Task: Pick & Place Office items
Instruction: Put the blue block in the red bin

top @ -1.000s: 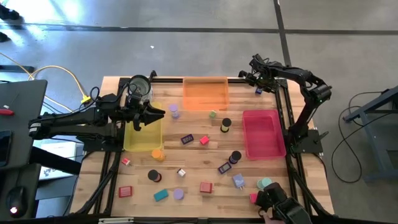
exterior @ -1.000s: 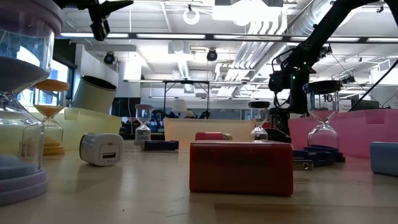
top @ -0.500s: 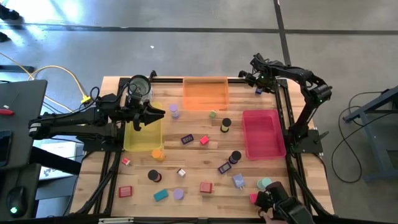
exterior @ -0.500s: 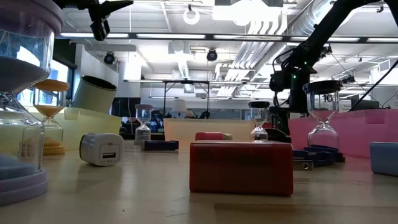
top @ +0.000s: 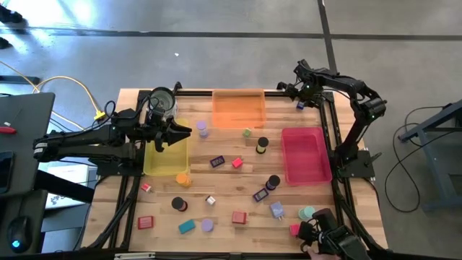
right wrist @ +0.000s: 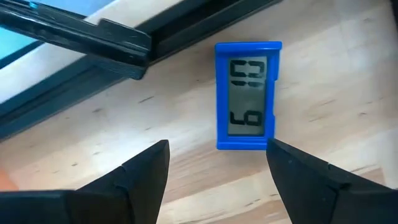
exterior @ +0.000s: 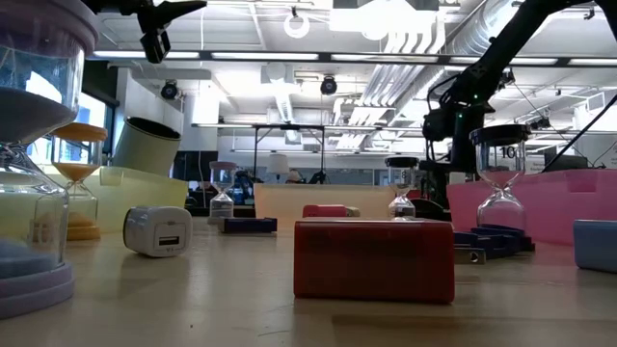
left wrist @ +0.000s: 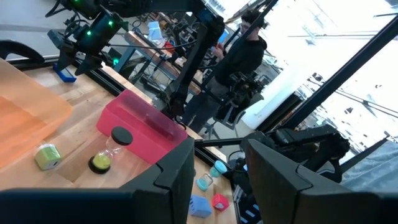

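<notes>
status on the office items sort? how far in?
Done: nothing visibly sorted; the pink tray and orange tray look empty, and items like the red block lie loose on the table. In hand: right claw is open, empty, over the blue clock; left claw hovers empty at the yellow tray. Left: practically everything.

Three trays sit on the counter (top: 238,180): yellow (top: 167,153), orange (top: 237,109) and pink (top: 305,154). One jar (top: 162,102) stands at the far left. Hourglasses number at least five: orange (top: 183,179), green (top: 261,145), two black (top: 273,182) (top: 179,205) and purple (top: 202,128). Three red blocks (top: 146,223) (top: 239,217) (top: 237,164) show, one teal block (top: 187,227), and three blue clocks (right wrist: 247,95) (top: 260,194). Two arms.
</notes>
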`<move>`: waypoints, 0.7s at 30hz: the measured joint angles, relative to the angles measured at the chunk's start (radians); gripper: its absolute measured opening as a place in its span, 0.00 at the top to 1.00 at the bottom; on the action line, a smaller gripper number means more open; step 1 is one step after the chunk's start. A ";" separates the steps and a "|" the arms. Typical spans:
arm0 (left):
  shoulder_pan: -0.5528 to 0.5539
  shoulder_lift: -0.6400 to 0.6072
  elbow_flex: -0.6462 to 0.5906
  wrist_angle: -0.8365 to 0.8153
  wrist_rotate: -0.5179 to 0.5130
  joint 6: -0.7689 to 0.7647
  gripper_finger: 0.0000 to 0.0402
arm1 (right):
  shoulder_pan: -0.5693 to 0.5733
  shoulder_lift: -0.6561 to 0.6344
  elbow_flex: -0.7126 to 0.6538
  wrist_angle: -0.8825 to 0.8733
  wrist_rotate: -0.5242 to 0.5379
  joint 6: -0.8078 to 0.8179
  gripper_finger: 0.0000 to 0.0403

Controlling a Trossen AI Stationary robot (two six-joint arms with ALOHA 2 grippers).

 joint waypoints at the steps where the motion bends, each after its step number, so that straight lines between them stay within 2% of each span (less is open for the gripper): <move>1: 0.000 0.000 0.000 0.000 0.000 0.000 0.65 | 0.000 0.000 0.000 0.000 -0.001 0.000 0.36; 21: 0.000 0.000 0.000 0.000 -0.005 -0.001 0.65 | 0.023 0.000 0.000 -0.007 -0.022 0.056 0.36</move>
